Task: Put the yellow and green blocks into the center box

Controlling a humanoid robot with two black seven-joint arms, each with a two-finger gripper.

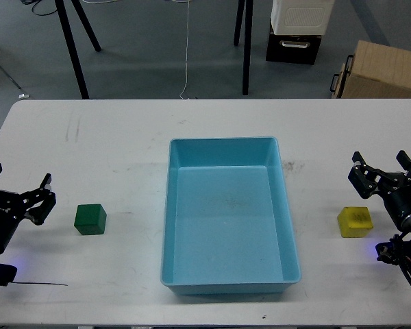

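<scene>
A dark green block [90,219] rests on the white table left of the light-blue center box [288,226], which holds nothing. At the box's right sits the yellow block [355,221]. My left gripper [19,188] hovers open at the left edge, a short way left of the green block, its fingers spread with nothing between them. My right gripper [381,166] is open too, just above and right of the yellow block, not touching it.
The table's [123,144] far edge runs across the top. Beyond it on the floor stand black stand legs [246,48], a white-and-black crate [298,31] and a brown wooden cabinet [383,70]. A thin black cable [41,282] lies near my left arm.
</scene>
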